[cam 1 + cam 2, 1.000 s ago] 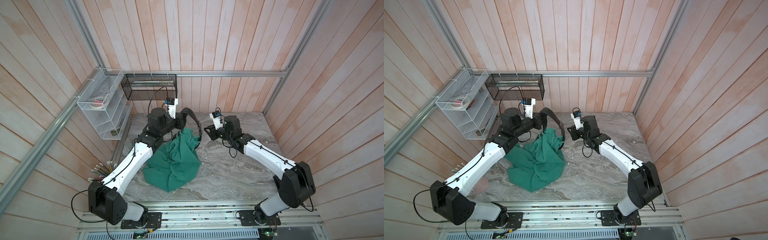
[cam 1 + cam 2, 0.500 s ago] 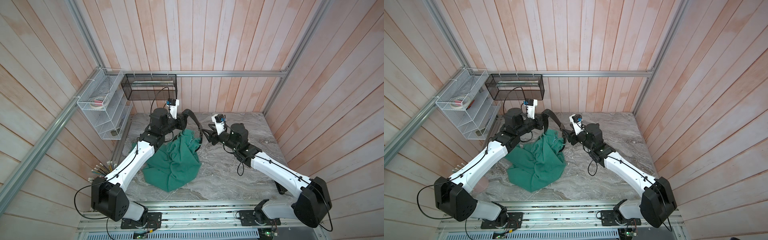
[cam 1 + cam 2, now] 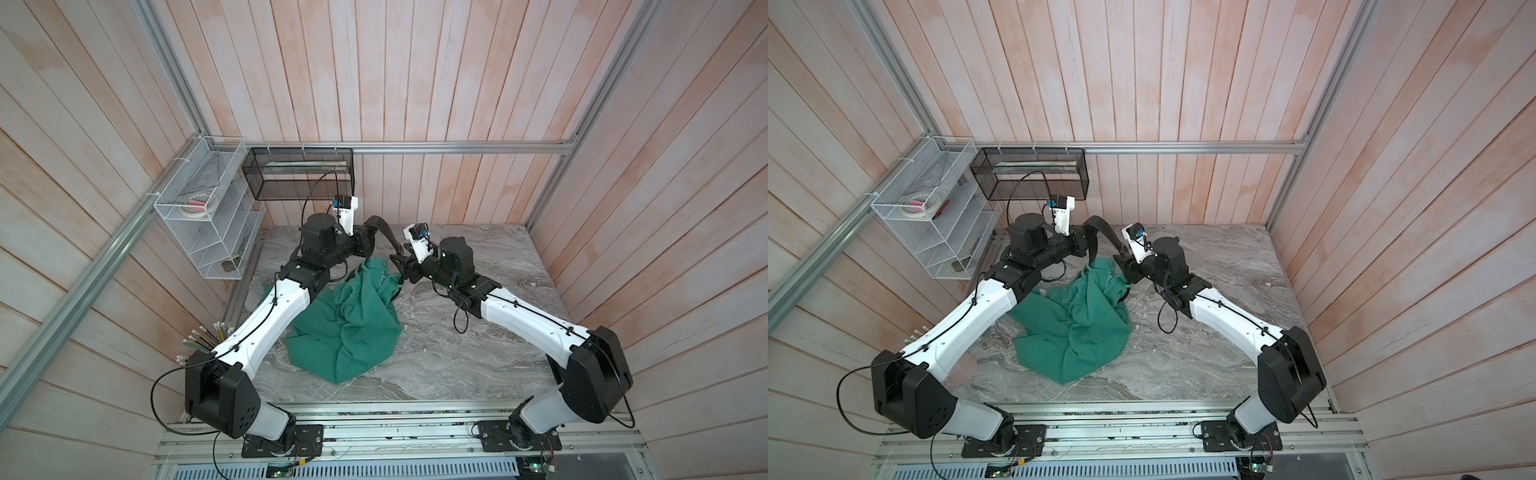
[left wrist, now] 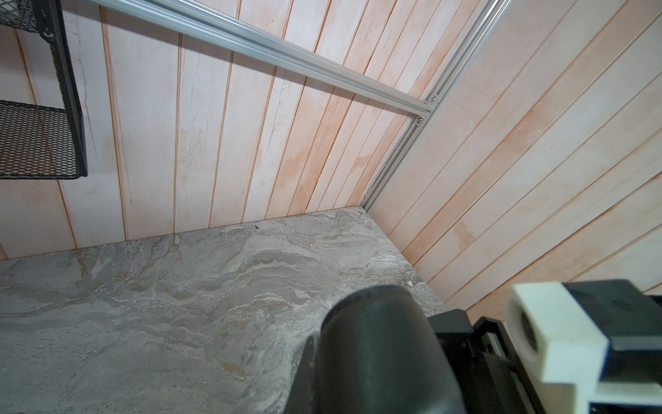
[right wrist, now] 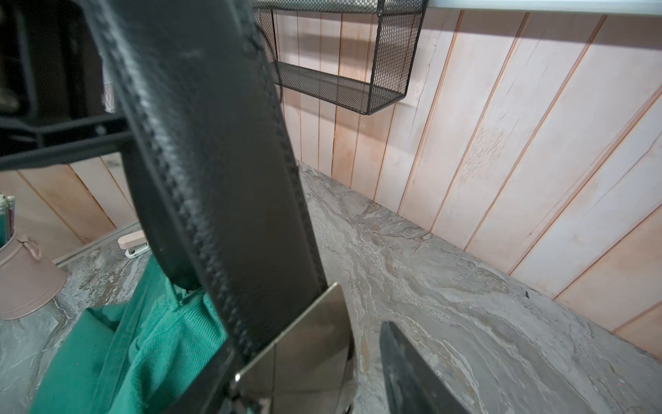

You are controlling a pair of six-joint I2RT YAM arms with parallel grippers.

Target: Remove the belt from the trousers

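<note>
belt [image 3: 384, 226]: raised off the desk [image 3: 478, 353], arching from the left end effector [image 3: 370, 241] to the right end effector [image 3: 395, 268]
left end effector: clamped on the belt
right end effector: fingers apart, buckle [image 5: 304, 351] between them, not pinched
trousers [image 3: 349, 328]: heaped just below both
hard to see: left fingertips, its wrist view has blurry strap in the way

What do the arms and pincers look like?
The left arm and right arm have white link shells, black joint housings, thin black cables clipped along them. The left pincer and right pincer are black; each wrist carries a white camera block.
</note>
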